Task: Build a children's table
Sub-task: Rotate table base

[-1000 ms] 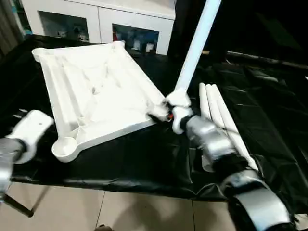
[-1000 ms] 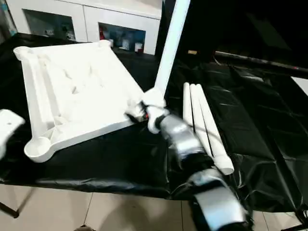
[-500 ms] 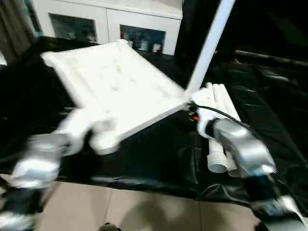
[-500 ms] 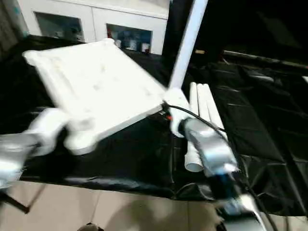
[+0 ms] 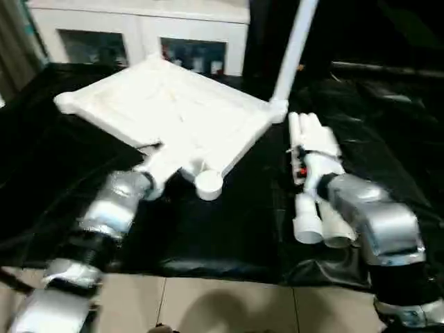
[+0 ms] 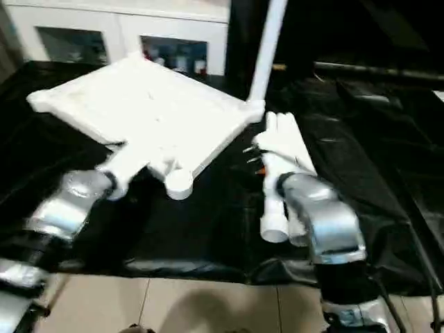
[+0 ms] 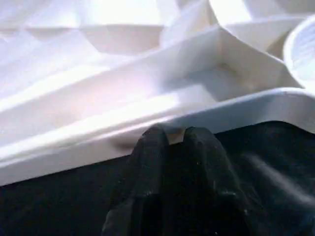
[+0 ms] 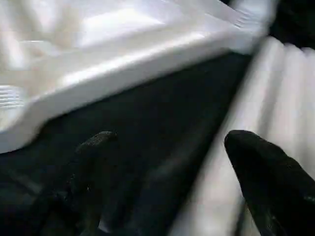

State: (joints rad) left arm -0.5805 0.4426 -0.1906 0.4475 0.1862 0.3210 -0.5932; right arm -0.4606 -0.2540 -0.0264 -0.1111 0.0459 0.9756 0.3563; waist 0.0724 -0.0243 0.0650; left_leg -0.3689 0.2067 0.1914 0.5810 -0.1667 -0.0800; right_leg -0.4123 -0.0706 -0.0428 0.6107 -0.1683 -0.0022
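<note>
The children's table top (image 5: 173, 111) lies upside down on the black cloth, ribs up, one corner socket (image 5: 208, 184) pointing at me. One white leg (image 5: 295, 41) stands upright in the right corner socket. Three more legs (image 5: 305, 128) lie side by side to the right. My left gripper (image 7: 174, 135) is shut, its black fingertips (image 7: 152, 142) pressed against the top's near rim (image 7: 236, 105), left of the near socket. My right gripper (image 8: 170, 142) hovers open over the loose legs (image 8: 280, 93), with nothing between its fingers and clear of the top's edge (image 8: 123, 64).
A white cabinet with glass doors (image 5: 139, 38) stands behind the cloth-covered table (image 5: 222, 229). The cloth's front edge runs just below my arms, with tiled floor (image 5: 222, 305) beneath. Crumpled black cloth (image 5: 395, 139) spreads to the right of the loose legs.
The table top has turned anticlockwise, its near corner swinging right. My left gripper came in to the near rim. My right gripper left the upright leg's base and drew back over the loose legs.
</note>
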